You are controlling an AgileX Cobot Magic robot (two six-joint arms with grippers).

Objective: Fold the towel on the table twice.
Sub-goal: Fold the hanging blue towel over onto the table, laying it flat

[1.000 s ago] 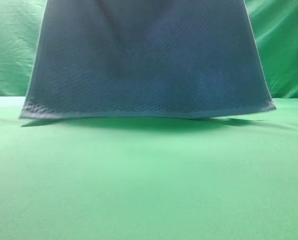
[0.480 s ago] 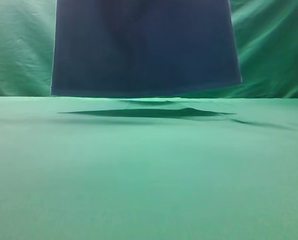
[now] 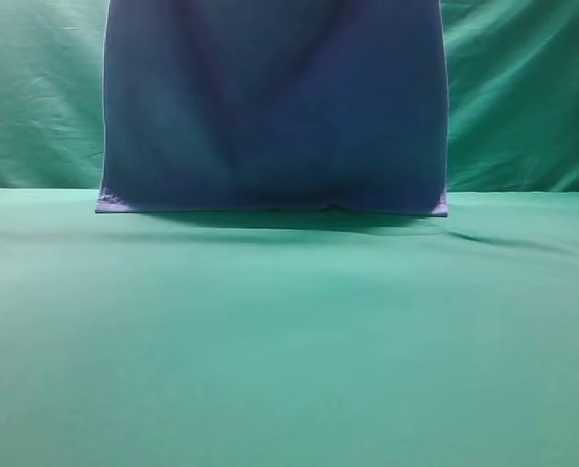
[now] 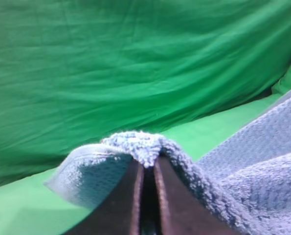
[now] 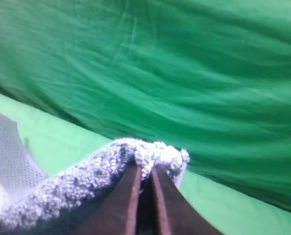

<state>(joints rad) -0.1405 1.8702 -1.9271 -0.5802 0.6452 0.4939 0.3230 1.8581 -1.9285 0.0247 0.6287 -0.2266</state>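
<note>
Blue-grey towel hangs below both claws — left claw and right claw each pinch a top corner.

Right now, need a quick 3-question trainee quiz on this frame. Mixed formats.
1. True or false: the towel lies flat on the table.
2. What is the left end effector clamped on? A) the backdrop cloth B) a bunched towel edge C) nothing
3. Fill in: the towel's lower hem sits at the ____ part of the table, just in front of the backdrop cloth.

Key:
1. False; it hangs upright, held from above.
2. B; the right end effector pinches the towel likewise.
3. Far.
</note>
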